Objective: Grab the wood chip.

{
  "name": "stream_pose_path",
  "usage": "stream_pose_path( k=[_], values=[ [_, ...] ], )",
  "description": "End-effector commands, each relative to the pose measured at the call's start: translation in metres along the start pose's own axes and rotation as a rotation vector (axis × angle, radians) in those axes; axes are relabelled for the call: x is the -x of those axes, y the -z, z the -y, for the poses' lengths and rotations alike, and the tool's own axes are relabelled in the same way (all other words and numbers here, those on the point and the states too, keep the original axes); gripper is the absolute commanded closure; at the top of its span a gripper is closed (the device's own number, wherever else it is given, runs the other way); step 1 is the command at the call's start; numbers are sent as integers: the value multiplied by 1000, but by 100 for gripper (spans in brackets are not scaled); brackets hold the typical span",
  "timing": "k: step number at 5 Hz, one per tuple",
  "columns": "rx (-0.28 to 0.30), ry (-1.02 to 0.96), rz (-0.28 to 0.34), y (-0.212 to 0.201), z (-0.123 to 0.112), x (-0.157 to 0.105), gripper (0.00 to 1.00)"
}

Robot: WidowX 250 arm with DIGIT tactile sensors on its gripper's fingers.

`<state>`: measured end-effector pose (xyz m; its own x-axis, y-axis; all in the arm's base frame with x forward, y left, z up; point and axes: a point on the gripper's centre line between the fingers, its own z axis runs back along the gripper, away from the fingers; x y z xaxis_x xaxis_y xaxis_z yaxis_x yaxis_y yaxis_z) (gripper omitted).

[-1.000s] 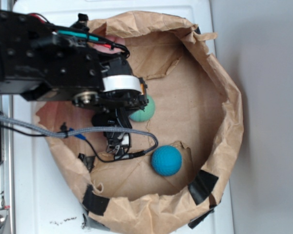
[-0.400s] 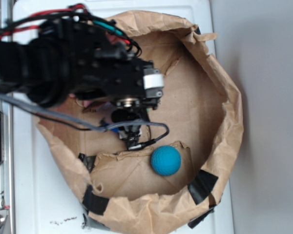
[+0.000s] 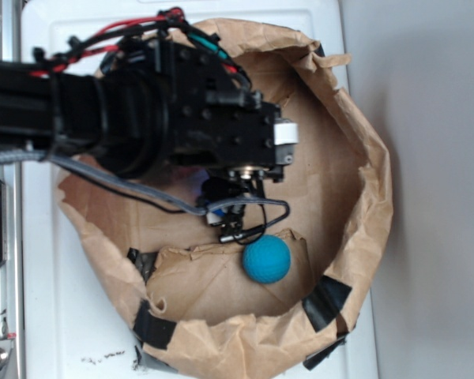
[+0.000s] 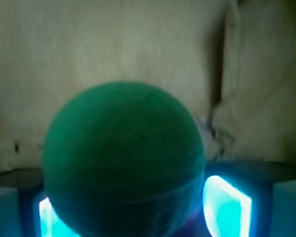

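— Brown paper bag [image 3: 363, 197]: what's inside?
— A blue ball [image 3: 266, 258] and my gripper [image 3: 235, 229], its glowing fingers [image 4: 226, 200] flanking a green ball [image 4: 124, 160]; grip unclear. Wood chip unseen.

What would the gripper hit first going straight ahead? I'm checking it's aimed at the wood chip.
Probably the green ball, filling the wrist view right before the gripper; no wood chip shows. Depth is unclear.

blue ball [image 3: 266, 258], green ball [image 4: 123, 160], brown paper [image 3: 332, 181]
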<state>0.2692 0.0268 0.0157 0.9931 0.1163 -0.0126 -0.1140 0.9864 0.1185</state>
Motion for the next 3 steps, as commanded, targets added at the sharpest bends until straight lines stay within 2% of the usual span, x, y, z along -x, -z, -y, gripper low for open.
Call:
stream_pose_path(
  k=[1,2,3],
  values=[
    [67,-1,-28,-36,-6,7,0],
    [98,39,-65,-51,-9,27,0],
    [84,55,-41,-38,-8,38,0]
  ],
)
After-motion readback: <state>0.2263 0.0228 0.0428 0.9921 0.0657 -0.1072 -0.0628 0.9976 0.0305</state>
